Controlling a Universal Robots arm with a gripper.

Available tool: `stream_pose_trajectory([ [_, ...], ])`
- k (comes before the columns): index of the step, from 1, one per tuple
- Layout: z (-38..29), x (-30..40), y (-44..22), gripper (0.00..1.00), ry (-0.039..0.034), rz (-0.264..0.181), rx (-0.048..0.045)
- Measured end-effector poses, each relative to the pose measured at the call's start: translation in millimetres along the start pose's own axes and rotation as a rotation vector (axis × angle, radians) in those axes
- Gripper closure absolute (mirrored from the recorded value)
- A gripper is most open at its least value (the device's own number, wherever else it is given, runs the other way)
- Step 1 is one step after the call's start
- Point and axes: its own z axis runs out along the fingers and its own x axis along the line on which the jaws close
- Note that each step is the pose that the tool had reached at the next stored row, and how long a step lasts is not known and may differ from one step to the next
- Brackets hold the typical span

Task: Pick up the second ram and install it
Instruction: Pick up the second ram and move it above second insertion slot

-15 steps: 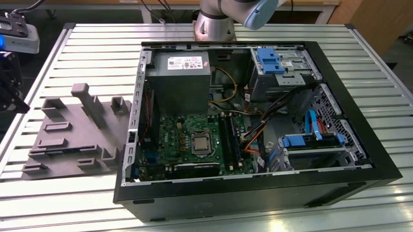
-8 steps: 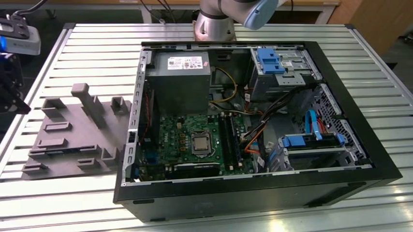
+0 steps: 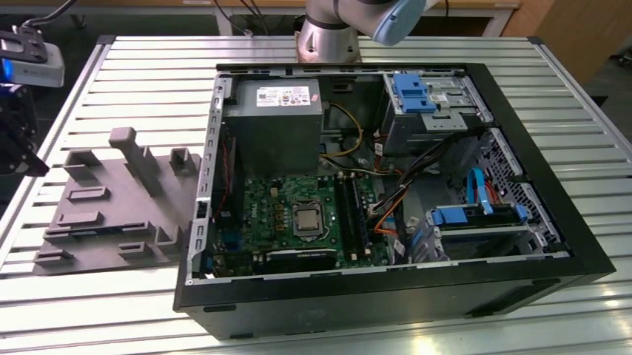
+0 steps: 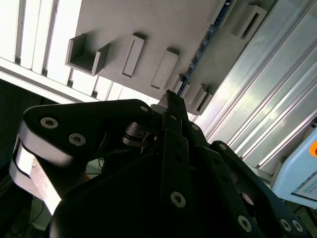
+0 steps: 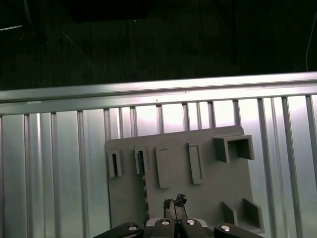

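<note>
Your gripper (image 5: pixel 175 204) hovered over the grey block (image 5: pixel 208 191), jaws pinched together empty, second ram (image 5: pixel 140 162) stood in one slot, green board (image 3: pixel 269 201) inside PC case (image 3: pixel 395 299).

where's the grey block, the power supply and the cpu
grey block (image 3: pixel 114 211): exterior view, flat base
power supply (image 3: pixel 271 129): exterior view, grey top face
cpu (image 3: pixel 307 219): exterior view, metal lid
</note>
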Motion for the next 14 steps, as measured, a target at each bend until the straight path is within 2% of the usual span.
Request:
stream_pose_trajectory([
  [14,5.9,0.3,-0.2,0.89,0.0001,-0.004,-0.0002],
])
